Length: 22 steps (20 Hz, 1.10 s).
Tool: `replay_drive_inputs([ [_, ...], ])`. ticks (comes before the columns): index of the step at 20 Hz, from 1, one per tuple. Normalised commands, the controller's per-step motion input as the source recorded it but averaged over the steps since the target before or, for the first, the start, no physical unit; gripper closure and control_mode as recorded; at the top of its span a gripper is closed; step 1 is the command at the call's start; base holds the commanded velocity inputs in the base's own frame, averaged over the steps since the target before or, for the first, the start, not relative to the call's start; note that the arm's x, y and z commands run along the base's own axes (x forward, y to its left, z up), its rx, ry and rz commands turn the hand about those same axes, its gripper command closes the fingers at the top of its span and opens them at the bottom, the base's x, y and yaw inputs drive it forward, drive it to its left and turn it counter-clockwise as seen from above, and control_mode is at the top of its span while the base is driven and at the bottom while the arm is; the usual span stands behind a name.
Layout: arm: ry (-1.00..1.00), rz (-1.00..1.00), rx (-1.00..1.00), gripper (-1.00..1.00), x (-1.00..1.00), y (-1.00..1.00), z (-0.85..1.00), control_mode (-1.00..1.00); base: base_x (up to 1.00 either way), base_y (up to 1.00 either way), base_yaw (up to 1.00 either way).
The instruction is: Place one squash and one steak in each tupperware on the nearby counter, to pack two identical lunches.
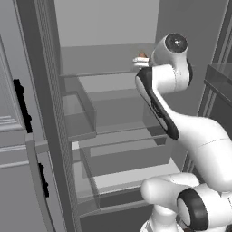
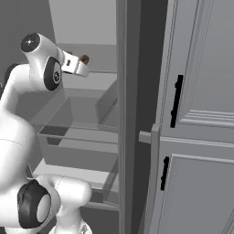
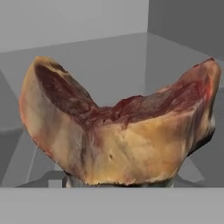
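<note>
A steak (image 3: 118, 131), a dark red chunk with a pale fatty rind, looms right in front of the hand camera and hides my fingertips. It sits at the tip of my gripper (image 2: 82, 64) over the upper shelf (image 2: 93, 82) of an open fridge. From the left base view the steak (image 1: 143, 55) peeks out behind the hand (image 1: 139, 61), with the arm reaching in from the right. The pictures leave unclear whether the jaws press on the meat. The squash, the tupperware and the counter are out of view.
Below the upper shelf come a glass shelf (image 1: 113, 131) and drawers (image 1: 127, 158). The open fridge door (image 1: 41, 113) stands close on the left, its edge (image 2: 125, 114) close to the arm on the right. Grey cabinet doors with black handles (image 2: 177, 100) lie beyond.
</note>
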Motion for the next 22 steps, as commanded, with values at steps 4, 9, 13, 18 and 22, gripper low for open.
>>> replay_drive_inputs([
  [4, 0.0, 0.32, -0.06, 1.0, -1.0, 0.08, 0.01, -1.0, 0.0, 0.0, 0.0],
  [9, 0.0, 0.17, -0.11, 1.0, -1.0, 0.05, 0.02, -1.0, 0.0, 0.0, 0.0],
  [13, 0.0, 0.09, -0.09, 1.0, -1.0, 0.03, 0.01, -1.0, 0.0, 0.0, 0.0],
  [18, -0.01, 0.02, -0.03, 1.0, -1.0, 0.0, 0.0, -1.0, 0.0, 0.0, 0.0],
  [22, 0.0, 0.0, 0.0, 1.0, 0.0, 0.0, 0.0, 1.0, -1.0, 0.0, 0.0],
])
